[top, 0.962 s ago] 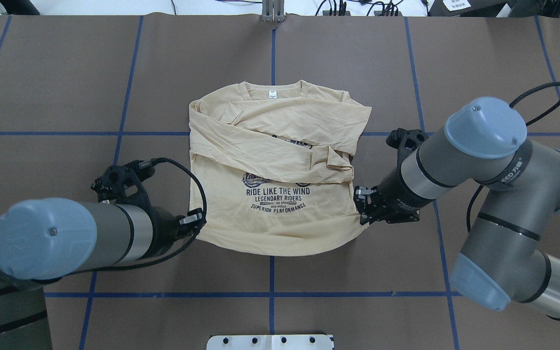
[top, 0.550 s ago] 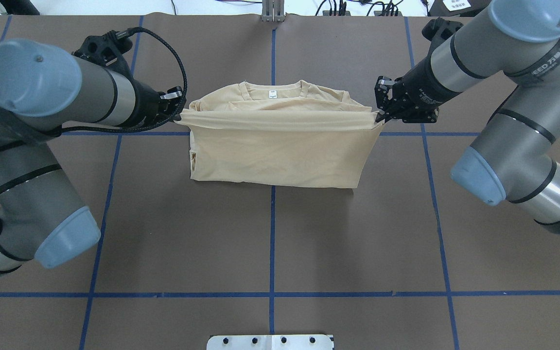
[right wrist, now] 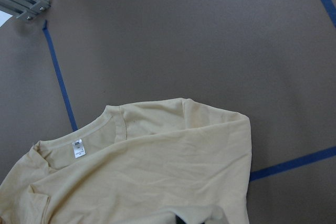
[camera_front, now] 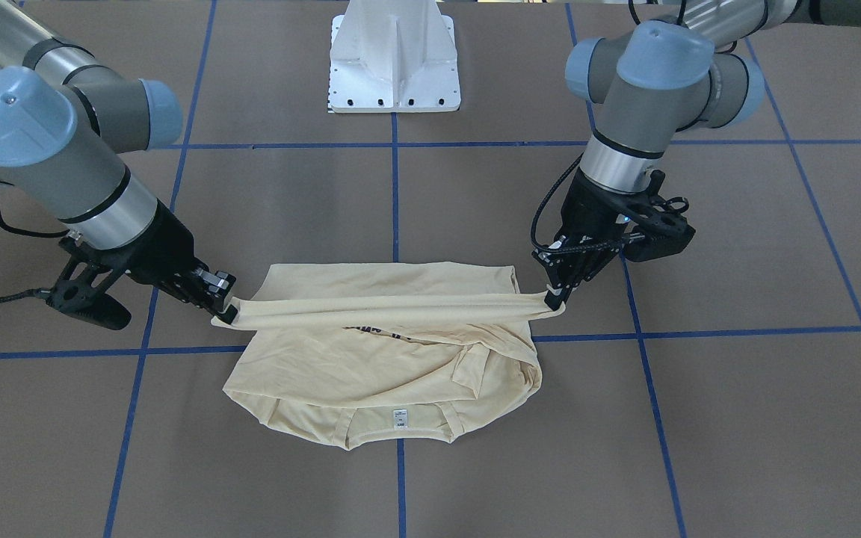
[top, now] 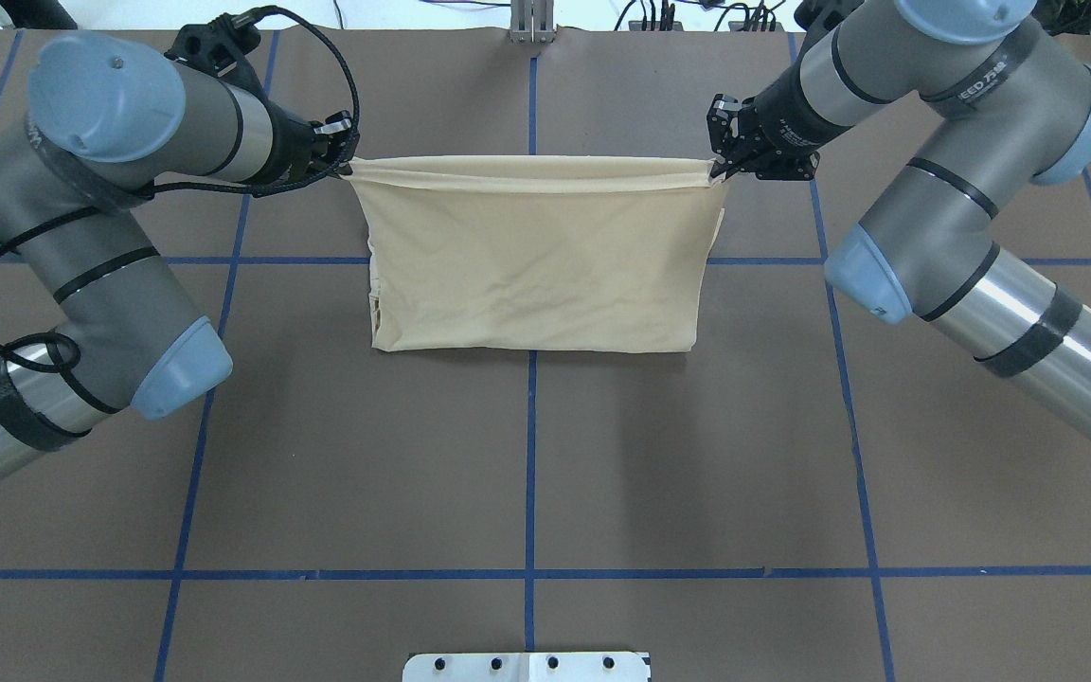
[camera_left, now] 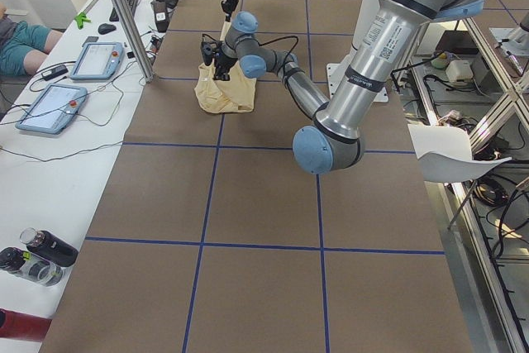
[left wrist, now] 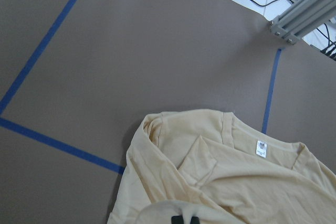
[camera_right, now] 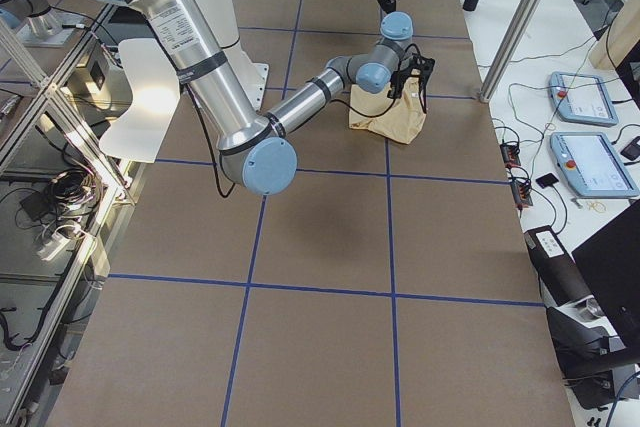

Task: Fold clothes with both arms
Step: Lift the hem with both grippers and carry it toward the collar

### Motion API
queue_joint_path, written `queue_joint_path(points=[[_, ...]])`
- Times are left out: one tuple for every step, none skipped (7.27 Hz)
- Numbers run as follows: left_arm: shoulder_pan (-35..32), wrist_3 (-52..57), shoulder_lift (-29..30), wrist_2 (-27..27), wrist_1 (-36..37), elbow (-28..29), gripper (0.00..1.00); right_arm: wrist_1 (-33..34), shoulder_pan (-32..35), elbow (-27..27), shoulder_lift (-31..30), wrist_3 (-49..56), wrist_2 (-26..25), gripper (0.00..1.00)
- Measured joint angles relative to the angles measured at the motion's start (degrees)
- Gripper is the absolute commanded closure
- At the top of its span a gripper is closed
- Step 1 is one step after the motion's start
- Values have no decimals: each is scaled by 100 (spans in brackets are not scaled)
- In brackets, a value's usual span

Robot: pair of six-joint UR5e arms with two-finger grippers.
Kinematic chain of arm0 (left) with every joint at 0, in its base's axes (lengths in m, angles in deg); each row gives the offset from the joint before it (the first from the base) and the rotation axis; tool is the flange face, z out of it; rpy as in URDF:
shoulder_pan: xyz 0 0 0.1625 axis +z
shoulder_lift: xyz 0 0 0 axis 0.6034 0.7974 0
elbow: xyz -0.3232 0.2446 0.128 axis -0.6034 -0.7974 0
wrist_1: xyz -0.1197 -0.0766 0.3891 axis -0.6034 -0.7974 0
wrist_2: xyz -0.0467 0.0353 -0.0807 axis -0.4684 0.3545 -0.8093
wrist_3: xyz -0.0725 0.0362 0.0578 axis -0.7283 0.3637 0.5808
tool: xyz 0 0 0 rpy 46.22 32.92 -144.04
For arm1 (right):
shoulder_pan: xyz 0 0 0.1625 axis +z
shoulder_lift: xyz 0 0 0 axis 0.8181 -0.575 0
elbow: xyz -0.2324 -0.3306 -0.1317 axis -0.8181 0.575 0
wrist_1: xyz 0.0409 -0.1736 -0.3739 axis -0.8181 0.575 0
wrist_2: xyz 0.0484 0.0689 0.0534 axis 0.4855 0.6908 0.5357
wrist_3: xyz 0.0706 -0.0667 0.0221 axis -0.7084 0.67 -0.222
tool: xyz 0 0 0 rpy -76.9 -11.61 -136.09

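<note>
— Carrying the hem point(top: 527, 173) away from the base point(camera_front: 394, 67), are they?
— Yes. A second ago the left claw point(top: 345, 169) and right claw point(top: 718, 170) sit at the shirt's point(top: 531, 275) corners nearest the base. Now the hem hangs taut in the air, close to the collar point(camera_front: 398, 427) on the side far from the base. The halving fold looks nearly made.
— And the grip?
— Each claw pinches one hem corner. The shirt stretches between them, its lower layer flat on the table.

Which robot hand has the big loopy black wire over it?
The left hand, on the overhead view's left: a black wire arcs above it. The right hand shows no such loop. Both pinch the shirt.
</note>
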Motion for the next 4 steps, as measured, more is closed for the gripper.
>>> queue_joint_path(points=[[-9,-22,117,0,-265,307,100,-186,-7,311,116,-2,-13,100],[-9,-34,224,2,-563,631,100,-326,-16,565,206,-3,-17,100],[-2,-135,349,8,-940,1045,100,-422,-23,786,290,-3,-19,100],[9,-301,505,15,-1310,1518,100,-501,-33,994,359,-3,-21,100]])
